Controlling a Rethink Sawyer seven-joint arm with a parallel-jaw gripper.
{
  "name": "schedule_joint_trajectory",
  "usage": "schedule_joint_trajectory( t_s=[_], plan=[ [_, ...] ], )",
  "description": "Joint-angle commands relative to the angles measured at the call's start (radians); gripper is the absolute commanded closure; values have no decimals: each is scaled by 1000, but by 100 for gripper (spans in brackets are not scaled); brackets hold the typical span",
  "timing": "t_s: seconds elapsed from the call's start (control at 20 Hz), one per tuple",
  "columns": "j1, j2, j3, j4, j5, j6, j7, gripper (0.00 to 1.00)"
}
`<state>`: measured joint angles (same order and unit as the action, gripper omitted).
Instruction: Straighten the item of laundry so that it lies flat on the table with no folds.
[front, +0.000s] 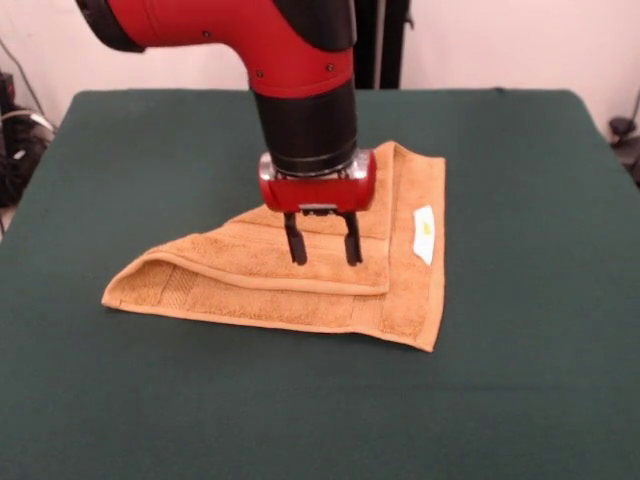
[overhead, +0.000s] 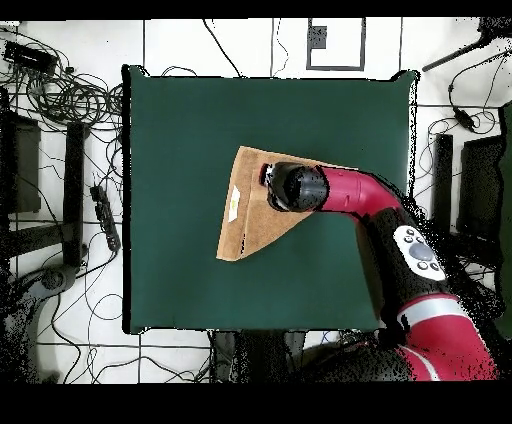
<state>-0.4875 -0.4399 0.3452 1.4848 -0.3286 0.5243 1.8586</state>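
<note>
The orange-tan towel lies on the green table, folded over on a diagonal into a triangle, its upper layer ending in a border edge near the front. Its white-and-yellow label shows on the lower layer at the right. My gripper stands straight down over the folded upper layer, its two black fingers apart, tips at or just above the cloth, nothing held. In the overhead view the arm's wrist covers the gripper and part of the towel; the label shows.
The table's edges lie far from the towel on every side. Cables and equipment lie on the floor around the table. The arm reaches in from the overhead view's right.
</note>
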Motion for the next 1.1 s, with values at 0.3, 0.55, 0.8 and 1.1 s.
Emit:
schedule_joint_trajectory(
  t_s=[0.3, 0.55, 0.8, 1.1],
  plan=[
    [153, 161, -79, -112, 121, -36, 249, 0],
    [183, 174, -104, -148, 162, -6, 248, 0],
    [186, 174, -115, -153, 192, -2, 221, 0],
    [162, 198, -113, -143, 193, -34, 165, 0]
  ],
)
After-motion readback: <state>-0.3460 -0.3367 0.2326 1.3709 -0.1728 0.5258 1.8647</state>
